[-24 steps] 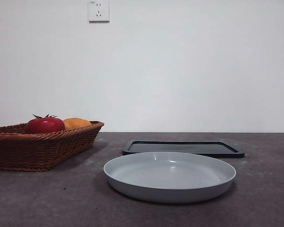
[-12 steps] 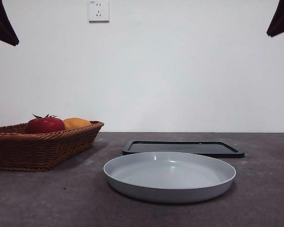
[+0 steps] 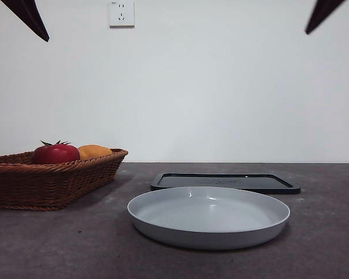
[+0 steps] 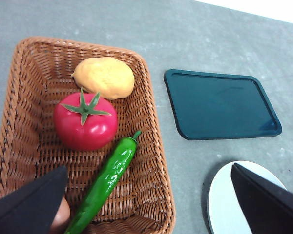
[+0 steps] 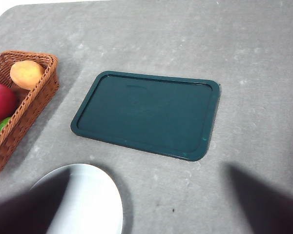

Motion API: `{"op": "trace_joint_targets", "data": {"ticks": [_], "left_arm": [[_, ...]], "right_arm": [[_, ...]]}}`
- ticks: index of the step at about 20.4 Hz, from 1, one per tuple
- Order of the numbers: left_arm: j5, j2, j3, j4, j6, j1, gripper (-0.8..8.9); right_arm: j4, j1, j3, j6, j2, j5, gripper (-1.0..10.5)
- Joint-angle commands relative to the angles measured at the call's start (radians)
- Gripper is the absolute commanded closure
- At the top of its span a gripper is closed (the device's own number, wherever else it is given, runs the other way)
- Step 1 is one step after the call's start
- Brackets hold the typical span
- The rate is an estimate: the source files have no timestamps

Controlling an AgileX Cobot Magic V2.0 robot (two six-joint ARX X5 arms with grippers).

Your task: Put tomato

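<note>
While both arms are held high above the table, only black tips are seen at the top corners of the front view. The left gripper is held over the basket, its 2 jaws spread wide apart with nothing between them. The tomato is seen ahead of that gripper, lying in the basket, well clear of both jaws. Its green stem is turned up. The yellow-orange lump is placed just beyond the tomato, touching or nearly touching it. The green pepper is laid slanting beside the tomato, nearer the gripper, between the tomato and the basket's wall. A pale rounded bit is partly hidden behind one jaw; what it is cannot be told.

The right gripper is held over the table, jaws wide and blurred, nothing gripped. The dark tray is seen ahead of it, flat on the table. The grey plate is partly covered by one jaw. Basket, tomato and pepper are cut off at that view's edge, well apart from the right gripper.

From the front view, the tomato is seen above the basket rim, the plate is placed nearest, the tray just behind it.
</note>
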Motion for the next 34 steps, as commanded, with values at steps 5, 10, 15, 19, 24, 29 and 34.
{"op": "trace_joint_targets", "data": {"ticks": [5,10,15,19,24,29,34], "left_arm": [[0.004,0.008,0.026,0.003,0.004,-0.001,1.57],[-0.024,0.021,0.030,-0.011,0.009,0.000,1.58],[-0.063,0.143,0.059,-0.051,0.029,0.000,1.58],[-0.101,0.343,0.195,-0.098,0.056,0.000,1.58],[-0.148,0.613,0.449,-0.193,0.135,-0.001,1.58],[-0.158,0.764,0.567,-0.250,0.206,-0.010,1.58],[-0.159,0.843,0.568,-0.223,0.235,-0.035,1.58]], "right_arm": [[0.010,0.003,0.017,-0.022,0.006,-0.002,2.3],[0.011,0.003,0.017,-0.021,0.006,-0.002,2.3],[0.010,0.003,0.017,-0.019,0.006,-0.006,2.3],[0.011,0.003,0.017,-0.019,0.006,-0.005,2.3],[0.019,0.003,0.017,-0.018,0.006,-0.006,2.3],[0.020,0.003,0.017,-0.014,0.006,-0.006,2.3],[0.020,0.003,0.017,-0.014,0.006,-0.006,2.3]]}}
